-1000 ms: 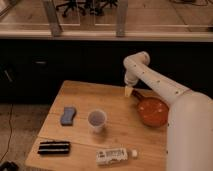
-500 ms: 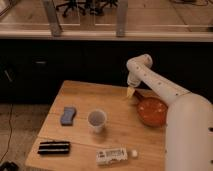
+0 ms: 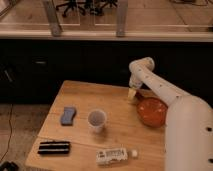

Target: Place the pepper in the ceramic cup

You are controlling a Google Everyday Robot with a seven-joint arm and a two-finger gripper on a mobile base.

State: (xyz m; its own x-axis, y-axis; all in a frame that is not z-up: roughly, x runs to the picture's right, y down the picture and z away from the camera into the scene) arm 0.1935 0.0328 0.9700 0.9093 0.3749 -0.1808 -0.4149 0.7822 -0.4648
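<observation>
Camera view looks down on a wooden tabletop (image 3: 80,97), with the robot's white arm filling the near right corner. Nearest the front edge lie a dark rectangular block (image 3: 54,147) and a white bottle on its side (image 3: 114,154). A little further in, the ceramic cup (image 3: 96,120) stands upright near the middle, apart from everything else, and a blue sponge (image 3: 68,115) lies to its left. At the right, an orange bowl (image 3: 152,111) sits partly behind the arm. Beyond it, near the far edge, the end effector (image 3: 132,94) hangs low over the wood just beside the bowl's rim; whether it is clenched or released cannot be told. The pepper cannot be made out anywhere; it may be under or within the end effector, or hidden by the arm, but that is only a guess.

Going by what a slim pepper is, it should be light, smooth-skinned and somewhat yielding, so it could slip or roll. A gentle hold across its middle seems safest.
</observation>
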